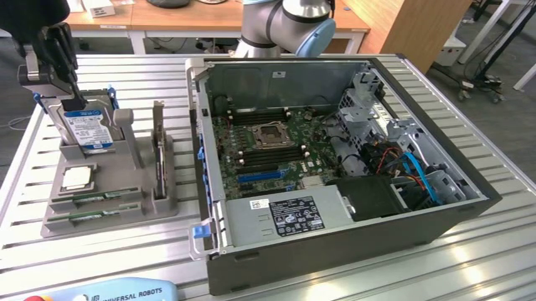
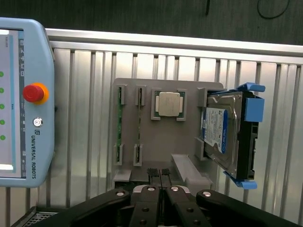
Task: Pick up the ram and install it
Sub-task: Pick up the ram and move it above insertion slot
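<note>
At the exterior view's left the gripper (image 2: 158, 173) is hovering over the grey holder (image 1: 147, 216), its fingers pressing together on nothing, above the upright hard drive (image 1: 84, 128). The ram (image 1: 94, 199) is lying on edge in a slot at the holder's near end, a second stick (image 1: 90, 217) sitting just beside it, both below the gripper and nearer the camera, past the processor chip (image 1: 75, 177). Their long axis is running across the exterior view; in the wrist view it is lining up with the seam between the fingers. Further right, the open computer case (image 1: 335, 251) is sitting on the counter (image 1: 486, 263), motherboard (image 1: 289, 160) exposed.
</note>
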Controlling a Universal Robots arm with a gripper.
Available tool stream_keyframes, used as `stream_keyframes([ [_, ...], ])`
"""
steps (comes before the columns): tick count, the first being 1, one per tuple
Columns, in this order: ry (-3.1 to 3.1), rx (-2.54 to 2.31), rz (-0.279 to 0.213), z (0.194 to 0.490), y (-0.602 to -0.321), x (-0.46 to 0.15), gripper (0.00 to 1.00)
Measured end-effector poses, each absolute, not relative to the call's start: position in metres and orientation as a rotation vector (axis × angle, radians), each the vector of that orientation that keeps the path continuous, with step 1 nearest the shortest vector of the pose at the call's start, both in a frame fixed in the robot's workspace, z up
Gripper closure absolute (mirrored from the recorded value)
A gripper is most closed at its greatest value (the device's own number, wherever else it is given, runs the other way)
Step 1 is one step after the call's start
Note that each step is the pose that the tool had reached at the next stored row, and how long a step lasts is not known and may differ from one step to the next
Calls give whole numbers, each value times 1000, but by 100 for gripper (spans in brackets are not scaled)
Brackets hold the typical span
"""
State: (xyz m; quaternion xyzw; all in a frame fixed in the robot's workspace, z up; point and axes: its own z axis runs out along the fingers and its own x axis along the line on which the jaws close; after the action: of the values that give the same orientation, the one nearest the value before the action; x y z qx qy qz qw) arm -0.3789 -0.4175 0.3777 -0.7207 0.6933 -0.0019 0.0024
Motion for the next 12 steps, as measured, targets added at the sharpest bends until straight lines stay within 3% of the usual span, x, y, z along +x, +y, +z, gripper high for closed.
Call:
stream_keyframes([
  [12,2173,-2259,37,378,-418,-379,90],
])
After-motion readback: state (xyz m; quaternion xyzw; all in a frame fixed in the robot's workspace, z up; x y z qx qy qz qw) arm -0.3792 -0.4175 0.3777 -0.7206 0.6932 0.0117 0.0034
